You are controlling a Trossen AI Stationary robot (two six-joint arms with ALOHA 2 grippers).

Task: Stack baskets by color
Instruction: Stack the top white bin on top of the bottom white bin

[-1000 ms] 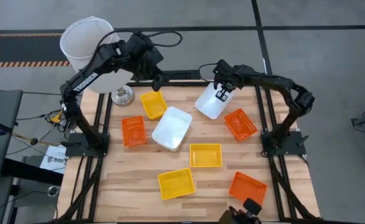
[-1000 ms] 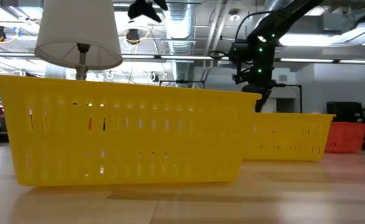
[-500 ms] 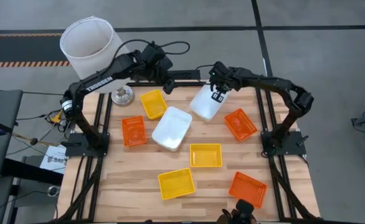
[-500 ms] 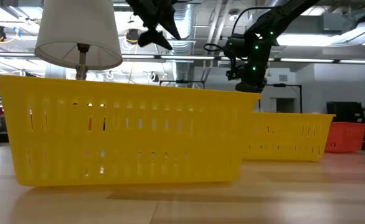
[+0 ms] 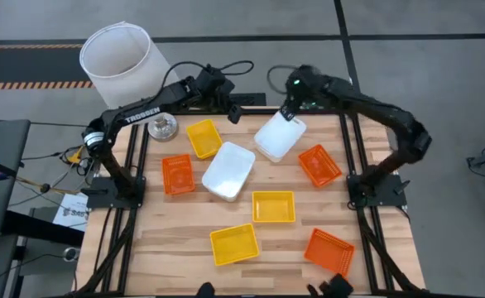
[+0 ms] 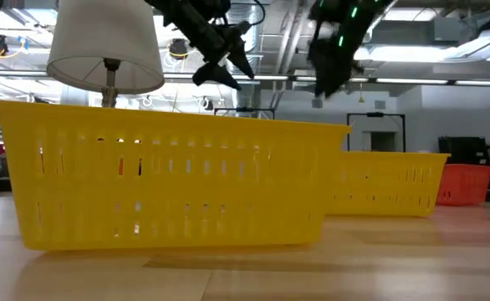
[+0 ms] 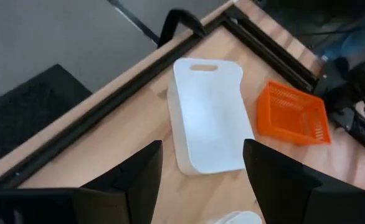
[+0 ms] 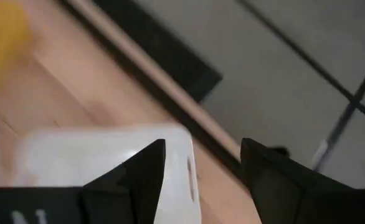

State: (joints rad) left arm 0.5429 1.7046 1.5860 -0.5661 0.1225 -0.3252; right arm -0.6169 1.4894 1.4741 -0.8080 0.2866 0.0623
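Note:
A white basket lies on the table near the far edge, just right of the middle; it also shows in the left wrist view and the right wrist view. My right gripper hangs open above its far end, touching nothing. My left gripper is open in the air left of that basket, pointing at it. A second white basket lies mid-table. Three yellow baskets and three orange ones lie singly around them.
A lamp with a large white shade stands on its metal foot at the far left corner. The black frame rail runs along the table's far edge. Bare wood shows at the near left.
My right gripper has opened, let go of the white basket and risen toward the far edge. The basket, held tilted before, now lies on the table at about the same spot. My left gripper has come down and moved right, toward that basket, staying open.

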